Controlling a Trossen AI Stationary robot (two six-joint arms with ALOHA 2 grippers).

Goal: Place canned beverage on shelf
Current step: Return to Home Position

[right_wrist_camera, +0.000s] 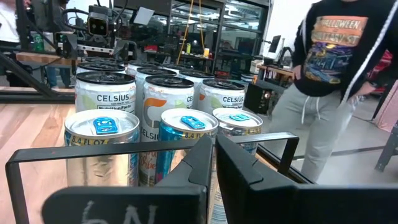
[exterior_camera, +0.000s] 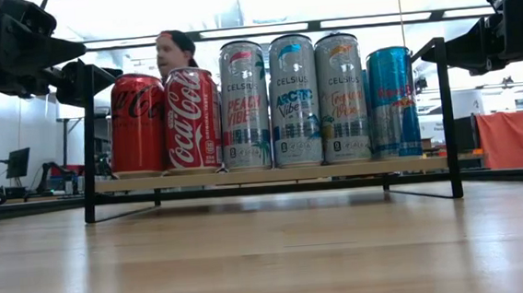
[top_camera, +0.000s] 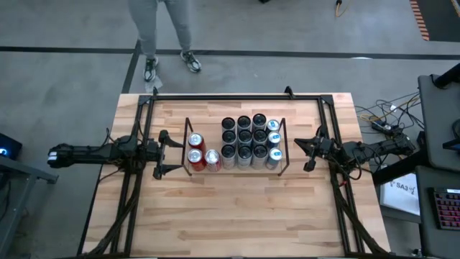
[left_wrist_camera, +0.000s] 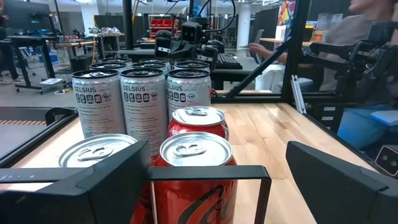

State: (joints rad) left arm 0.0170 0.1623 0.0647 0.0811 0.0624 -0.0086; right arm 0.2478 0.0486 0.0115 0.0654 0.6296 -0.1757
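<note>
L gripper (top_camera: pixel 169 154) is spread wide and empty, just off the left end of the shelf (exterior_camera: pixel 273 175). R gripper (right_wrist_camera: pixel 212 163) is pinched nearly closed, empty, by the right end. I see all cans on the shelf, mid-table: red cans (top_camera: pixel 195 151) left, Celsius cans (top_camera: pixel 244 140) ctr, blue-tab cans (top_camera: pixel 273 142) right.

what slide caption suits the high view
A stocked shelf of cans, left gripper and right gripper waiting beyond its ends
</note>
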